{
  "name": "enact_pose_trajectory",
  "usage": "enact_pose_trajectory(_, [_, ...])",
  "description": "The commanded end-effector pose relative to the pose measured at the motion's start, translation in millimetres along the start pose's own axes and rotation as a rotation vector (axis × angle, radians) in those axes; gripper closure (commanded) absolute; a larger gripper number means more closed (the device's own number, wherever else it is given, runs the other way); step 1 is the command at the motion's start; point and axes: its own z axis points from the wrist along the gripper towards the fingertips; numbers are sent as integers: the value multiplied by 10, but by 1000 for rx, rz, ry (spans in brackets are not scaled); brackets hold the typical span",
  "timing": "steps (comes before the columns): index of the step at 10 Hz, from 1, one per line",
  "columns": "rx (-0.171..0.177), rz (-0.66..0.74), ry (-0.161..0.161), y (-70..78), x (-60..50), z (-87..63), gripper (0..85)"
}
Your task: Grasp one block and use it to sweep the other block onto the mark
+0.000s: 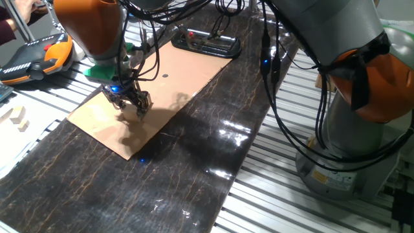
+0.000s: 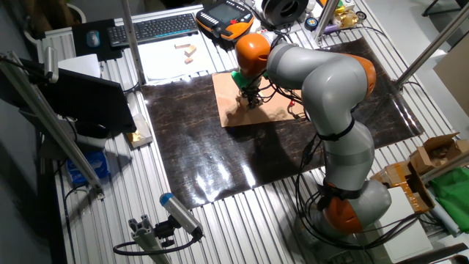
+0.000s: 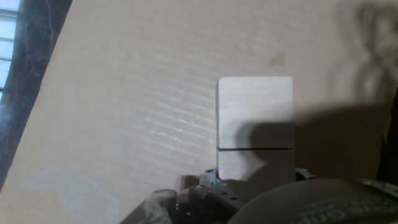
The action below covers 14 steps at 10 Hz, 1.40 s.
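Observation:
In the hand view two pale wooden blocks lie end to end on the cardboard sheet, and they touch. The near block sits between the metal finger tips of my gripper, which looks shut on it. The far block lies just beyond it. In the one fixed view my gripper is down on the cardboard sheet and hides both blocks. The mark, a tiny black dot, lies up and to the right of the gripper. In the other fixed view the gripper is low over the cardboard.
A dark mat lies under the cardboard. A black tray stands at the far end. A teach pendant and spare wooden blocks lie to the left. A brown stain marks the cardboard beyond the blocks.

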Motion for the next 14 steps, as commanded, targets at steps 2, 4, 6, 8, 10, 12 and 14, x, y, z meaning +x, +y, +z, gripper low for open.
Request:
enact_pose_trajectory(2, [1, -2, -4, 2, -21, -4, 843])
enact_pose_trajectory(4, [-1, -7, -5, -1, -30, 8, 843])
enact_pose_trajectory(6, [-2, -10, -6, 0, -50, 14, 843])
enact_pose_trajectory(8, [-5, -11, -9, -3, -69, 24, 843])
enact_pose_trajectory(10, [-4, -15, -13, 3, -92, 23, 843])
enact_pose_trajectory(12, [-3, -16, -18, 7, -114, 20, 843])
enact_pose_trajectory(14, [-5, -19, -18, 11, -138, 27, 843])
